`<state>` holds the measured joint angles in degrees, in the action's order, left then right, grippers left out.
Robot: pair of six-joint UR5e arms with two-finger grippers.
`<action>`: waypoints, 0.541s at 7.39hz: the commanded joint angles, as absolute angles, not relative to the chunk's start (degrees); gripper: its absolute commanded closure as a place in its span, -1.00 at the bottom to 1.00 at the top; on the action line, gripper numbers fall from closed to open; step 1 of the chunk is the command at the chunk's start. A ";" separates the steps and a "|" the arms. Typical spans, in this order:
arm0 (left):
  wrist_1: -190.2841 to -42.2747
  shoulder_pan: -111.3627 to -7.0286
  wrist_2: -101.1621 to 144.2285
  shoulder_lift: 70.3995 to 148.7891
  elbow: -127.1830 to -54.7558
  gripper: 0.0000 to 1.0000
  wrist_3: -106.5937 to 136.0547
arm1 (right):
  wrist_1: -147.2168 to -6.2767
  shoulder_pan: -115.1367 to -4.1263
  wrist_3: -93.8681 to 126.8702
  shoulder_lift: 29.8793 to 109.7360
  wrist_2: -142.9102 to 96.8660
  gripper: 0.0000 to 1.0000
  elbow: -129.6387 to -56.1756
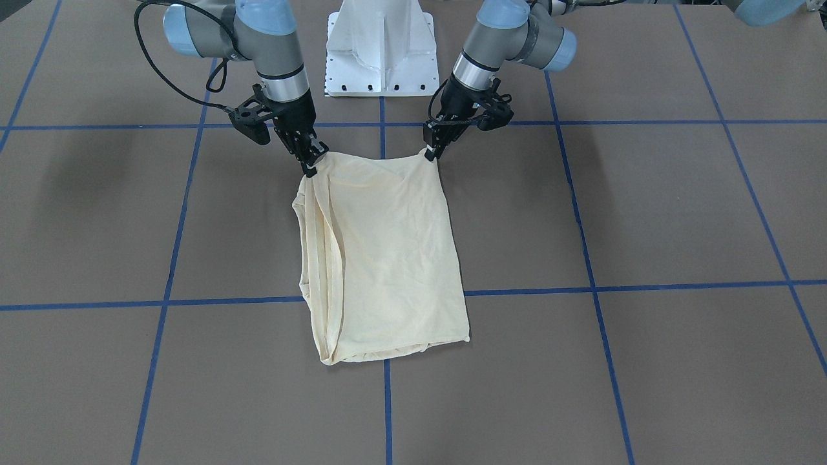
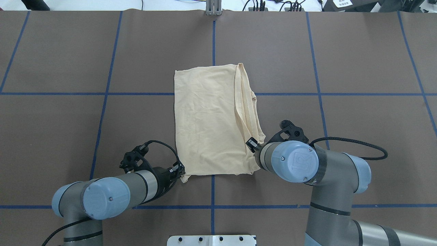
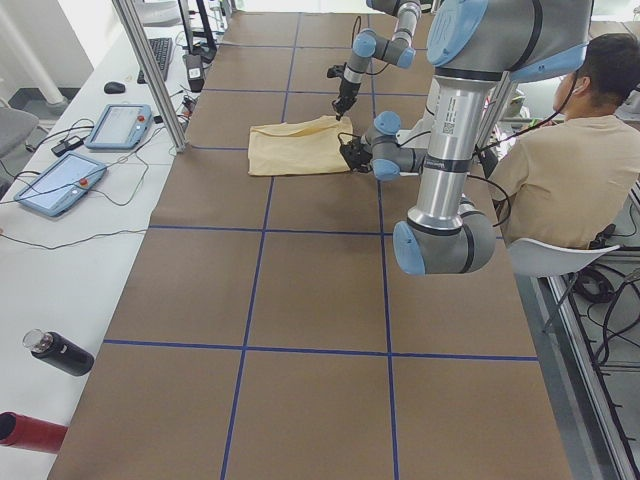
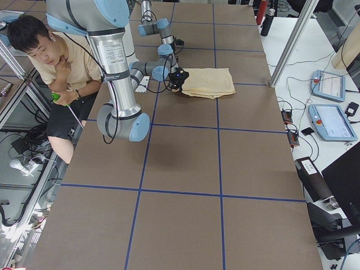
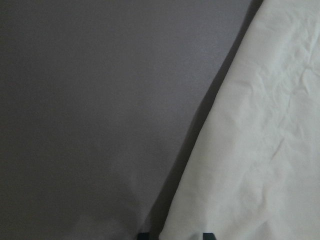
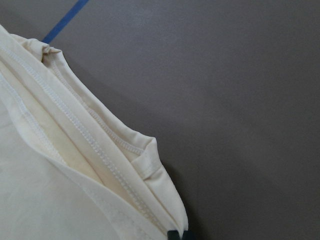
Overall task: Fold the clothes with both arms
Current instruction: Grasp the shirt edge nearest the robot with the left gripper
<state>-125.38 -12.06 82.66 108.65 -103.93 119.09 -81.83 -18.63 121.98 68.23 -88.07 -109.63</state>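
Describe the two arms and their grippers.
Both the left arm and right arm are silver-grey tubes with light blue joint caps, the right one's embossed with a logo. A black braided cable loops to each wrist. The left gripper and right gripper are black with slim jaws.

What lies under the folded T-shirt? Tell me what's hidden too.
The brown table and blue tape lines run beneath the T-shirt; their crossing is covered. Anything else underneath is hidden.

Overhead, front views face each other; side views flank table [image 1: 646, 213]; wrist cameras close on shirt [image 5: 260, 150].
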 commanded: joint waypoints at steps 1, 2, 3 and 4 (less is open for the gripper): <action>-125.25 -12.04 82.88 108.63 -104.41 1.00 119.00 | -81.83 -18.63 121.99 68.29 -88.07 1.00 -109.69; -125.24 -12.13 82.88 108.55 -105.55 1.00 119.09 | -81.83 -18.63 121.99 68.29 -88.07 1.00 -110.04; -123.16 -11.95 83.23 107.50 -110.17 1.00 119.44 | -81.83 -18.28 122.86 70.29 -88.07 1.00 -112.30; -116.00 -9.17 83.41 107.32 -116.48 1.00 122.92 | -81.83 -16.63 126.87 72.40 -87.98 1.00 -115.63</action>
